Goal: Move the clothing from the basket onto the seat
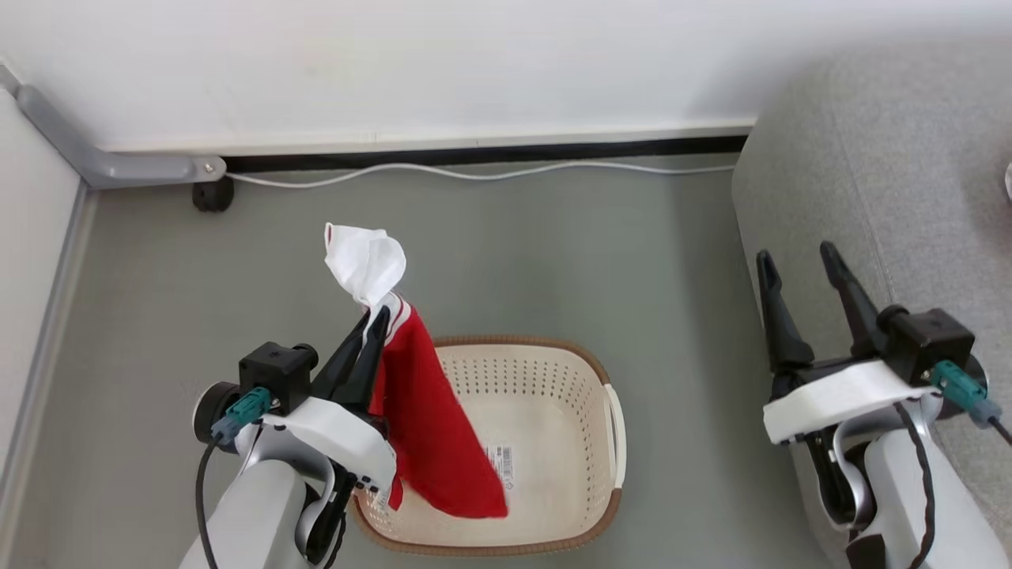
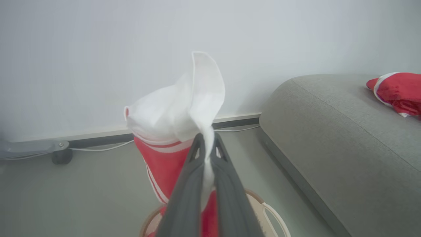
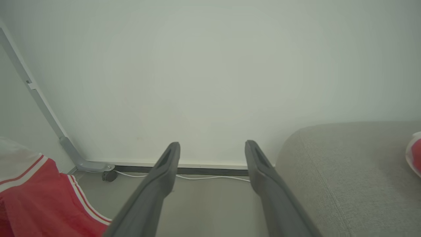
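Since left claw (image 1: pixel 377 316) clamps red garment (image 1: pixel 431 427) by white end, it hangs over basket (image 1: pixel 553 371), ready for seat (image 1: pixel 870 158); right claw (image 1: pixel 794 253) spread wide, empty.

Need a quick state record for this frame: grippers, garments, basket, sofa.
left gripper: shut on held garment, pinching its white end
held garment: raised, red part hangs over basket; contact with the basket bottom unclear
right gripper: open, empty, by the sofa edge
basket: on the floor, sticker on its bottom visible
sofa: second garment lies on it
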